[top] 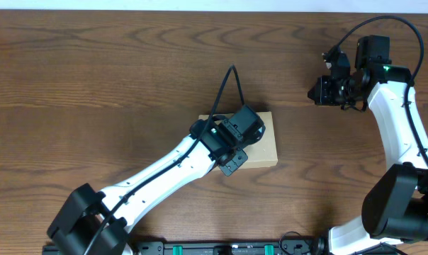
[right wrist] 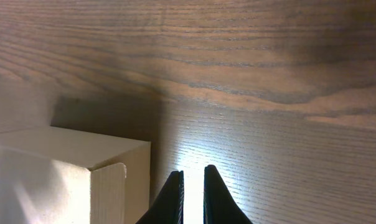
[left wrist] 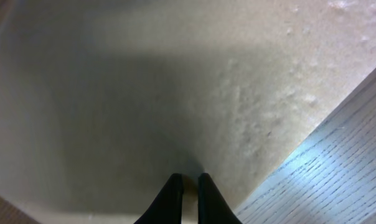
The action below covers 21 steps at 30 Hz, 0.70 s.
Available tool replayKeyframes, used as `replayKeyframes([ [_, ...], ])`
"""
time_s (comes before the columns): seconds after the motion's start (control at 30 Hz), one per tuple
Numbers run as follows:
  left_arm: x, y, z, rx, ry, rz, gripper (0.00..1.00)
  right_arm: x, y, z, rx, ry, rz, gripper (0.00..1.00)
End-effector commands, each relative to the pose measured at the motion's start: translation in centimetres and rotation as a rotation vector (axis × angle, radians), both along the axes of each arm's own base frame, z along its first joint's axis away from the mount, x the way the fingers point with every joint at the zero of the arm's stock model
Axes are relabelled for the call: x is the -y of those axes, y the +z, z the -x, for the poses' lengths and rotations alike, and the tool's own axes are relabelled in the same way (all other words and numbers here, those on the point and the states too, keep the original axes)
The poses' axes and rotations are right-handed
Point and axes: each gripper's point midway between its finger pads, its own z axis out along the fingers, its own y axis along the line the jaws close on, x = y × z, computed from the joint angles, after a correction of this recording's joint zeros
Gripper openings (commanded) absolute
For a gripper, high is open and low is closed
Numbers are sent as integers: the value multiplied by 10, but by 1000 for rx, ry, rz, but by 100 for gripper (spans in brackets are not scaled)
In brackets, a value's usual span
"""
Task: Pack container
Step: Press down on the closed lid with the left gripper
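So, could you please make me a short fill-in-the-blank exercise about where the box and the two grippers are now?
1. The container is made of tan ____.
2. The left gripper is directly over the ____.
3. The right gripper hangs over the bare wooden ____, apart from the container.
4. The container's lid is ____.
Missing words: cardboard; container; table; closed.

Small tan cardboard container (top: 265,145), plain sides, lid shut, lying flat, approx. ctr of overhead frame, slightly right; lower left in right-wrist view (right wrist: 51,168).
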Motion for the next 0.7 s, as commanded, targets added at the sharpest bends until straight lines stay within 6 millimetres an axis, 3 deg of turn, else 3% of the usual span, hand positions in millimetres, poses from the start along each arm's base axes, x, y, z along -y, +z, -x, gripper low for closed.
replayKeyframes([
  [0.0, 2, -22, 4, -55, -25, -40, 10, -5, 5, 1, 18, 28, -2, 4],
  [0.17, 2, -32, 6, -82, -27, -56, 10, -5, 5, 1, 18, 31, -1, 4],
  [0.33, -5, -15, -3, -16, -7, -76, 11, -4, 5, 1, 22, 37, 6, 6],
  [0.47, -20, 28, -20, 109, 46, -96, 24, 1, 5, -1, 37, 44, 45, 12],
  [0.6, -47, 93, -56, 320, 164, -76, 38, 18, 18, -14, 94, 7, 141, 21],
  [0.67, -67, 120, -74, 395, 243, -56, 45, 30, 29, -23, 135, -20, 204, 48],
])
